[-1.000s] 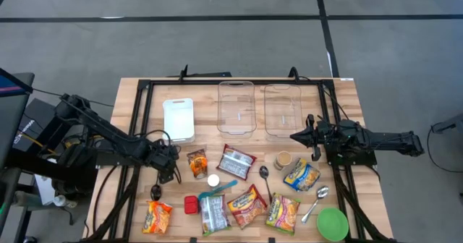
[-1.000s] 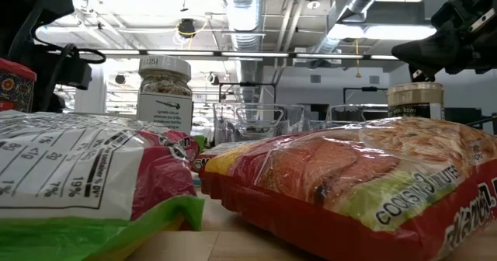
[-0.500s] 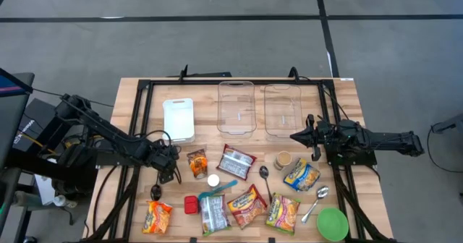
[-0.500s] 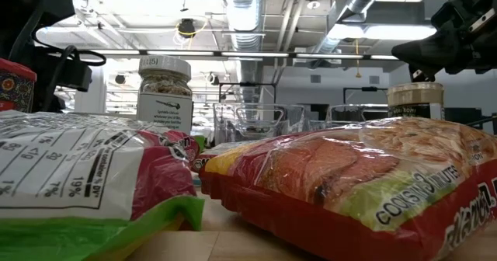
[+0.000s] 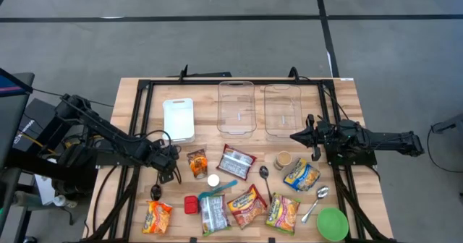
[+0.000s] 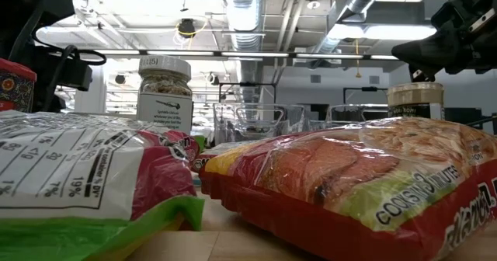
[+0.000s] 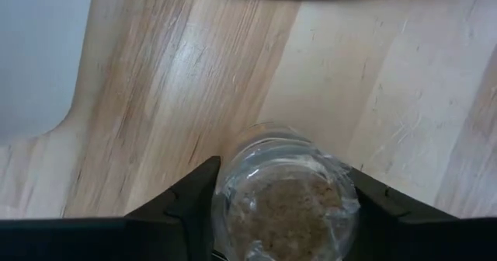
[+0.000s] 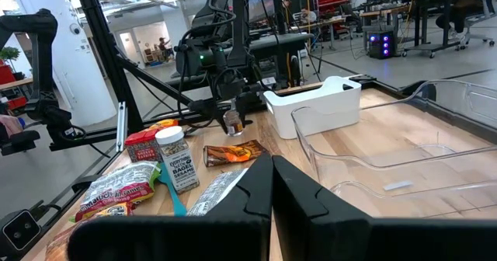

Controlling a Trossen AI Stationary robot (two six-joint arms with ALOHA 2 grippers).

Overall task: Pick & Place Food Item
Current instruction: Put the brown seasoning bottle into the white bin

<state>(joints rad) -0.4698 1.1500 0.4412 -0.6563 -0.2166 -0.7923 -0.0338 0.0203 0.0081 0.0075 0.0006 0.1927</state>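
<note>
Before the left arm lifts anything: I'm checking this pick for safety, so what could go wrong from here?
1. The left gripper straddles a small clear jar, which looks smooth and round; it may slip or tip as the fingers close.
2. An orange packet lies just beside the jar, so a swing could knock it.
3. The right gripper, shut, hovers by the clear trays and might be in the way.

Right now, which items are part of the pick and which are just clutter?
In play:
- left hand, around the small glass jar
- clear bins, likely the drop spot

Lying about:
- noodle packets
- spoons
- green bowl
- white container
- seasoning shaker
- right hand, shut, waiting by the bins
</note>
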